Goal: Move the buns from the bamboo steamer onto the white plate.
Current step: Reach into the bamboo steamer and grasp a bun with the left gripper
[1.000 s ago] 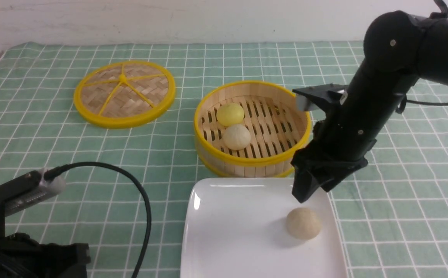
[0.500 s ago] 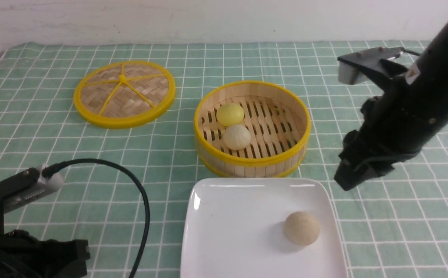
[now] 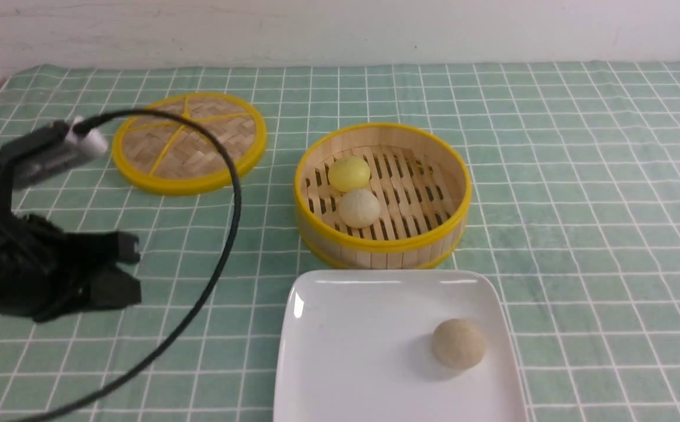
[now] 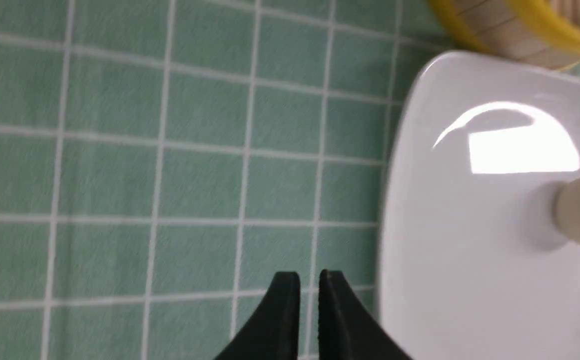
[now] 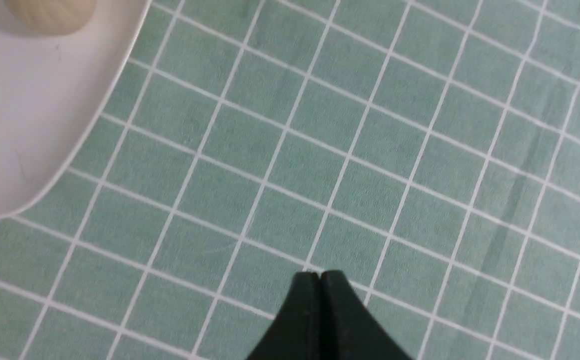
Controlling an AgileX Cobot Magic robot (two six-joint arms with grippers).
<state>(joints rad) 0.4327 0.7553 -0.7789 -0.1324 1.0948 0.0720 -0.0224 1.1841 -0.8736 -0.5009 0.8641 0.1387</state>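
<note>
Cut off and blurred in your views

Your front view crops the white plate [image 3: 345, 351] at its near edge and smears the left arm [image 3: 17, 269] (its rear runs off the side). The left wrist view clips the bamboo steamer [image 4: 509, 40]. The right wrist view shows only part of a beige bun [image 5: 50, 12].

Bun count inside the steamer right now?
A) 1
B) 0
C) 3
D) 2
D: a pale yellow bun and a beige bun lie side by side on the slatted floor of the bamboo steamer; the third bun sits on the white plate.
</note>
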